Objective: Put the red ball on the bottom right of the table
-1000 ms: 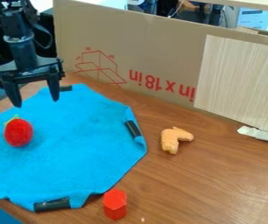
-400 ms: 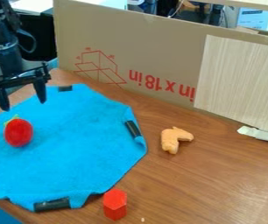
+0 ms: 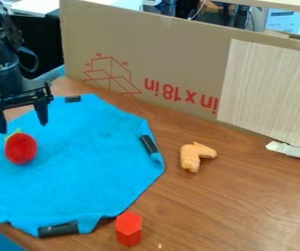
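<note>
My gripper (image 3: 23,127) hangs at the left, above the upper left part of the blue cloth, its two fingers spread apart with nothing between them. Just below the fingertips, the red ball-like object (image 3: 21,149) with a small green top rests on the cloth, not touched by the gripper as far as I can see. The wooden table (image 3: 244,196) extends to the lower right.
The blue cloth (image 3: 87,162) has black pieces at its edges. A red hexagonal block (image 3: 128,229) stands near the front edge, and an orange-tan curved piece (image 3: 195,156) lies right of the cloth. A cardboard panel (image 3: 159,59) walls the back; a white object (image 3: 292,150) lies at the right.
The gripper has moved left from its earliest position, then slightly lower toward the red object. The objects on the table have stayed in place.
</note>
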Controlling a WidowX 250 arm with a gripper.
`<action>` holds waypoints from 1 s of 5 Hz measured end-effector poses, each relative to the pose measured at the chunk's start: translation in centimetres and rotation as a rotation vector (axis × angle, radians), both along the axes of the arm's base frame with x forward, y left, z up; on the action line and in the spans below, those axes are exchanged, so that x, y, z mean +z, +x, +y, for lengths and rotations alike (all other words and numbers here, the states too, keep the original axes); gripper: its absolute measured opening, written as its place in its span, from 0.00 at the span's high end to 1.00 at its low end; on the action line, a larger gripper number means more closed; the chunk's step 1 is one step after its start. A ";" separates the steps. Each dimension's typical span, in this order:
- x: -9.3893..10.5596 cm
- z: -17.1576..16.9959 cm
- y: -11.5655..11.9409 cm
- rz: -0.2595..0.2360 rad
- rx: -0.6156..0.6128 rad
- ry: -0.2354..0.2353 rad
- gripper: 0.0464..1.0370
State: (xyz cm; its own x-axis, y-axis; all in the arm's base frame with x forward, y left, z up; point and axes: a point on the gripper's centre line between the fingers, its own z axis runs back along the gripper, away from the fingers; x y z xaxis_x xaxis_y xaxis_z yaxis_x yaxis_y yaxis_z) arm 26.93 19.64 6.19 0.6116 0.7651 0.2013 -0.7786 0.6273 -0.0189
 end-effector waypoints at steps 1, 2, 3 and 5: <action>-1.7 -0.2 -0.5 0.010 -0.013 0.009 0.04; -3.1 0.0 -0.8 0.022 -0.012 0.031 0.04; -4.4 0.5 -1.0 0.039 0.000 0.067 0.07; -4.6 0.1 -1.0 0.044 -0.010 0.041 0.46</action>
State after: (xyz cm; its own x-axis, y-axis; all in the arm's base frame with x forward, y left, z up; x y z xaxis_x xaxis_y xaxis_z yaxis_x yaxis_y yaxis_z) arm 25.91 19.78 1.56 0.6284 0.7503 0.2052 -0.7715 0.6349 0.0411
